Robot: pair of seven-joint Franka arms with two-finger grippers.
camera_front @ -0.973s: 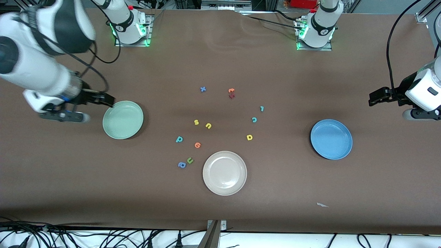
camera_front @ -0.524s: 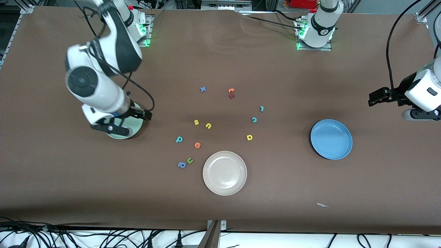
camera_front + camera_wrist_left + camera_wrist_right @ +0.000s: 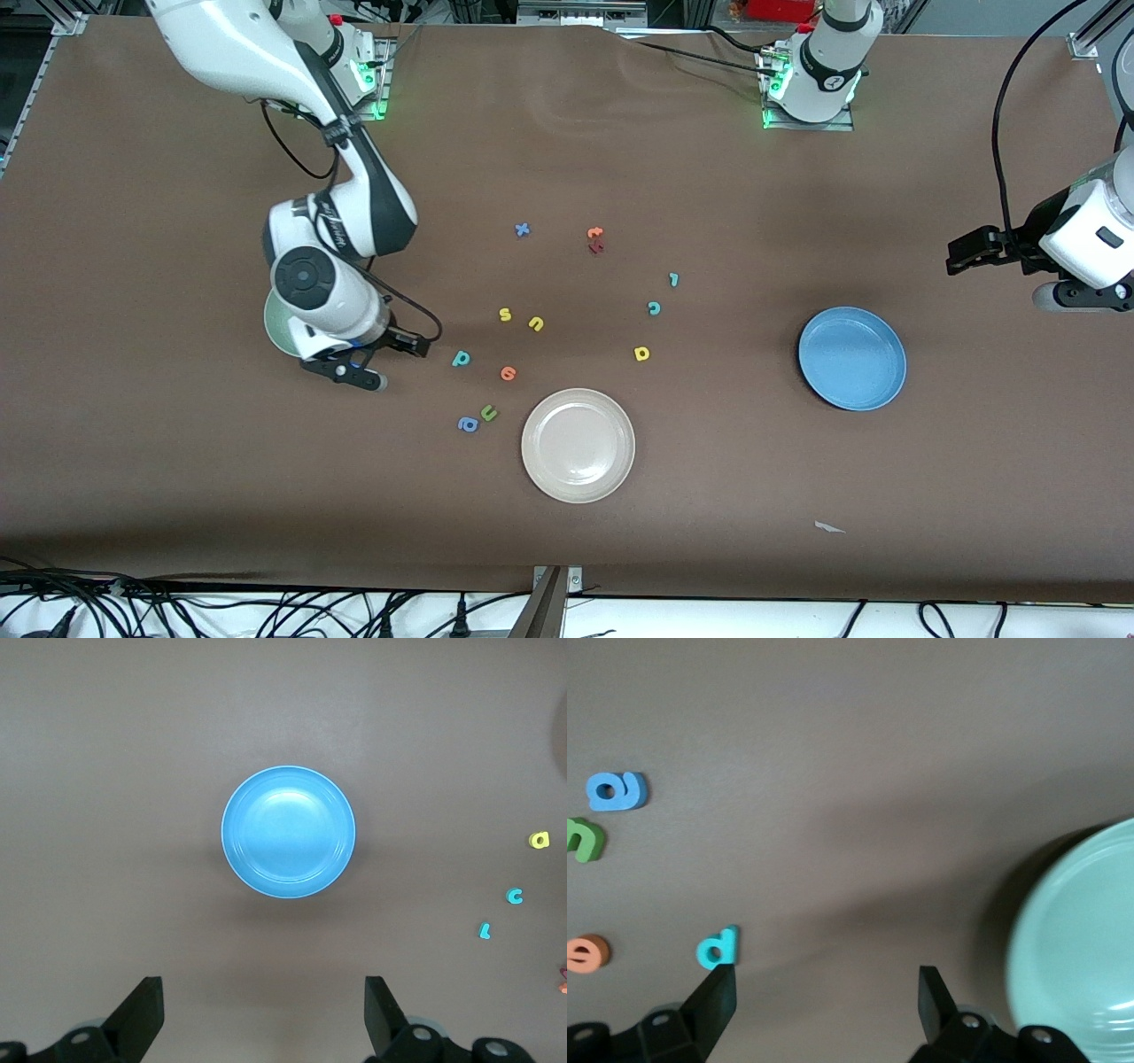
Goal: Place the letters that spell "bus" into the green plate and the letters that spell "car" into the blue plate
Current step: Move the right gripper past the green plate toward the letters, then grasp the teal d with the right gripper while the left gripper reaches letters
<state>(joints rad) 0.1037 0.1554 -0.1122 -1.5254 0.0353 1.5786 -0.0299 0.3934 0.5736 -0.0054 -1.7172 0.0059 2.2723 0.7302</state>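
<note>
1. Letters lie loose in the middle of the table, so both plates have nothing in them: the green plate (image 3: 276,330) at the right arm's end, the blue plate (image 3: 852,358) at the left arm's end.
2. The right gripper (image 3: 409,344) is low over the table between the green plate and the teal b (image 3: 461,358); its fingers are apart and hold nothing, probably to take this first "bus" letter.
3. The yellow s (image 3: 505,314) and yellow u (image 3: 536,323) lie near, farther from the front camera.
4. The teal c (image 3: 654,307), teal r (image 3: 673,280) and yellow a (image 3: 642,354) lie toward the blue plate.
5. The left gripper (image 3: 264,1020) waits wide open and without load, looking down on the blue plate.
</note>
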